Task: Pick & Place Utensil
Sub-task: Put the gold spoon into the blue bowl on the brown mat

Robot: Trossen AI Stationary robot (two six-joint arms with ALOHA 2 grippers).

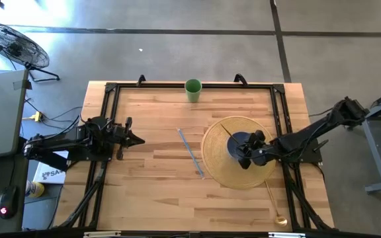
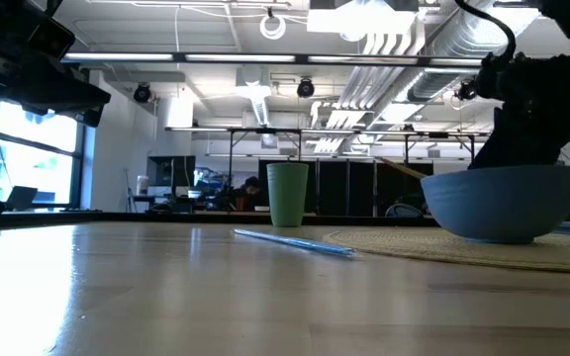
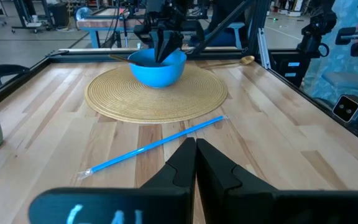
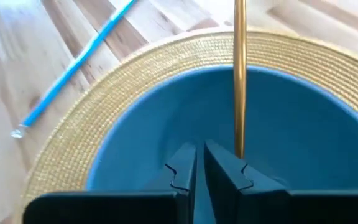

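Right, I've got the right gripper [image 1: 243, 156] over the blue bowl [image 1: 241, 145], which sits on the round woven straw placemat [image 1: 217, 162] on the right half of the light wooden table [image 1: 151, 192]. From the right wrist cam the fingers [image 4: 185, 168] are together, tips nearly touching, w/ nothing between them. A thin gold-coloured utensil handle [image 4: 239, 74] runs just beside the fingertips and out across the bowl's inside to the rim and the mat beyond; it's beside the fingers, not pinched (as far as I can tell). In the high view that same gold stick [image 1: 229, 129] slants from the bowl toward the far-left edge of the mat.

Second gold utensil, a long-handled spoon [image 1: 273, 198], lies on bare wood at the near right of the table, bowl end by the frame, handle pointing back at the mat.

A blue plastic straw [image 1: 191, 153] lies flat on the wood just left of the mat, its near end just short of the mat edge. Green plastic cup [image 1: 193, 89] stands upright at the far edge, centre, well apart from the rest.

Left gripper [image 1: 132, 139] waits above the left side of the table, fingers [image 3: 185, 163] pressed together, empty, pointing toward the straw and bowl.
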